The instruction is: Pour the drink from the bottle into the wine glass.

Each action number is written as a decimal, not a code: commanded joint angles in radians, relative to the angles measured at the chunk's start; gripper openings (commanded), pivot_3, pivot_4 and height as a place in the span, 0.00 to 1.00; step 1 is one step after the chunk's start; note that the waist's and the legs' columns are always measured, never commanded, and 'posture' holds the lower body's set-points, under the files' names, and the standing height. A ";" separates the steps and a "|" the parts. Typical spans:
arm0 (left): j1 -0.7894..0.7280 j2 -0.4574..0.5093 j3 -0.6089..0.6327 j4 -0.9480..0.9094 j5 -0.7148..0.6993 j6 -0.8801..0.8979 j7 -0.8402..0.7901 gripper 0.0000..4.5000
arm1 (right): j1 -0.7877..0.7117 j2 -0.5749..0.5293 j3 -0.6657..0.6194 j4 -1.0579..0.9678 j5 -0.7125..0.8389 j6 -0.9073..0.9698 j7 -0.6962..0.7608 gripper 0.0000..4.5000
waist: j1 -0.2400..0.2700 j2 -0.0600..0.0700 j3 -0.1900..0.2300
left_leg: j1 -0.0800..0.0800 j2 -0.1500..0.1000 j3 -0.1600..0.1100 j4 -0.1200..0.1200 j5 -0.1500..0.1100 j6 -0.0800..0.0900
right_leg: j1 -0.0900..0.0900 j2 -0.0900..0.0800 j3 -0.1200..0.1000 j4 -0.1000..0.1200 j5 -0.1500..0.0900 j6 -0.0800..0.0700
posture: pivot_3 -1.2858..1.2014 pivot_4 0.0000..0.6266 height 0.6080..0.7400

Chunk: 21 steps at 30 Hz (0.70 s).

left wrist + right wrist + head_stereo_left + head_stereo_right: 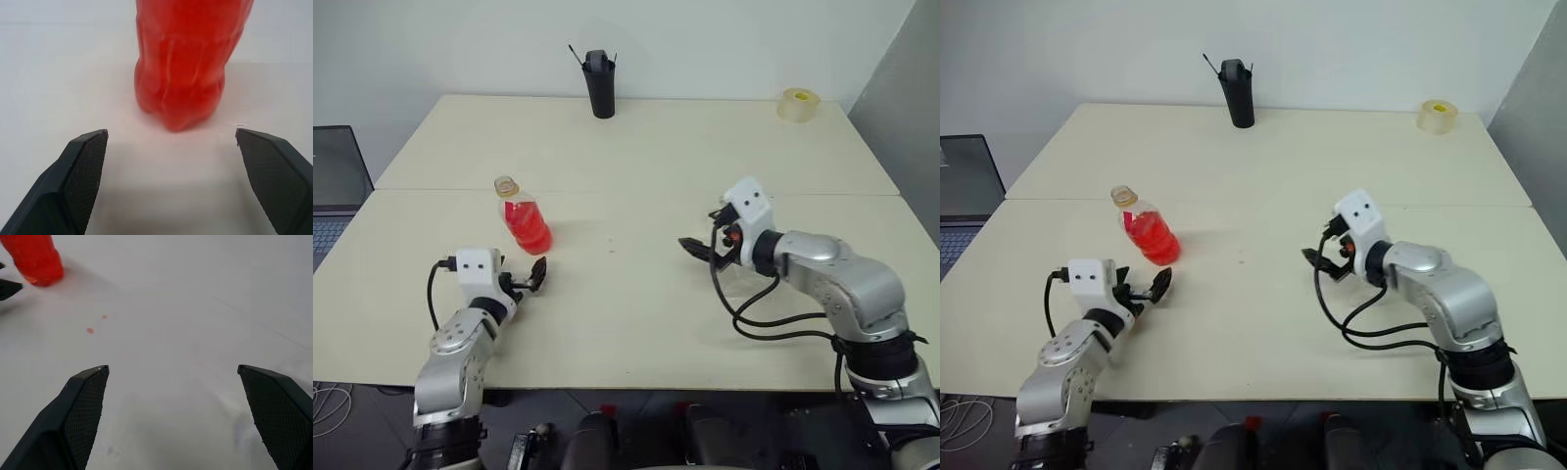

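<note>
Bottle (pixel 525 221) of red drink (pixel 183 63) stands upright on the table (pixel 636 157), left of centre, cap off. Left gripper (pixel 534 277) is moving just short of it, jaws spread and empty; right gripper (pixel 705 249) hangs apart, equally wide, holding nothing.

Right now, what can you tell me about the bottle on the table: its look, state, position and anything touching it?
The bottle is small, squat and clear, looks like plastic, with a ribbed rounded body nearly full of bright red drink. Its neck ends in a yellowish ring; whether a cap sits on it is hard to tell. It stands on the cream table, leaning slightly in the head views. The left gripper is just short of it, jaws open, not touching. Nothing else touches it.
</note>
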 commanded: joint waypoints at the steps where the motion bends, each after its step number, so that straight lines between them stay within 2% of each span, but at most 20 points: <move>1: 0.072 0.026 0.035 -0.122 -0.079 -0.001 -0.085 1.00 | 0.015 -0.044 -0.058 -0.053 0.043 0.014 0.054 1.00 | 0.000 0.000 0.000 | 0.000 0.000 0.000 0.000 0.000 0.000 | 0.000 0.000 0.000 0.000 0.000 0.000 | 0.52 0.24 1.00; 5: 0.124 0.073 -0.029 -0.234 -0.153 -0.002 -0.236 1.00 | 0.012 -0.120 -0.168 -0.098 0.146 0.157 0.094 1.00 | 0.004 0.000 0.000 | 0.000 0.000 0.000 0.000 0.000 0.000 | 0.001 0.000 0.000 -0.001 0.000 0.000 | 0.52 0.24 1.00; 10: 0.014 0.157 -0.163 -0.320 -0.173 0.019 -0.364 1.00 | -0.098 -0.164 -0.297 -0.040 0.227 0.391 0.079 1.00 | 0.005 0.000 0.000 | 0.002 -0.002 0.001 0.000 0.000 0.000 | 0.003 0.003 0.000 -0.002 0.000 0.000 | 0.52 0.24 1.00; 15: -0.149 0.212 -0.282 -0.307 -0.159 0.070 -0.425 1.00 | -0.232 -0.196 -0.254 0.198 0.163 0.558 0.028 1.00 | 0.002 0.000 0.000 | 0.003 -0.002 0.003 -0.002 0.000 0.000 | 0.004 0.005 0.001 -0.002 0.000 0.000 | 0.52 0.24 1.00; 18: -0.206 0.238 -0.324 -0.308 -0.167 0.099 -0.471 1.00 | -0.326 -0.190 -0.228 0.356 0.162 0.579 0.031 1.00 | -0.006 0.000 0.000 | 0.004 -0.002 0.005 -0.006 0.000 0.000 | 0.002 0.005 0.004 -0.003 0.000 0.000 | 0.52 0.24 1.00; 21: -0.216 0.269 -0.341 -0.305 -0.148 0.098 -0.501 1.00 | -0.383 -0.231 -0.139 0.438 0.207 0.579 0.066 1.00 | -0.007 0.000 0.000 | 0.005 -0.001 0.005 -0.008 0.000 0.000 | 0.002 0.006 0.004 -0.004 0.000 0.000 | 0.52 0.24 1.00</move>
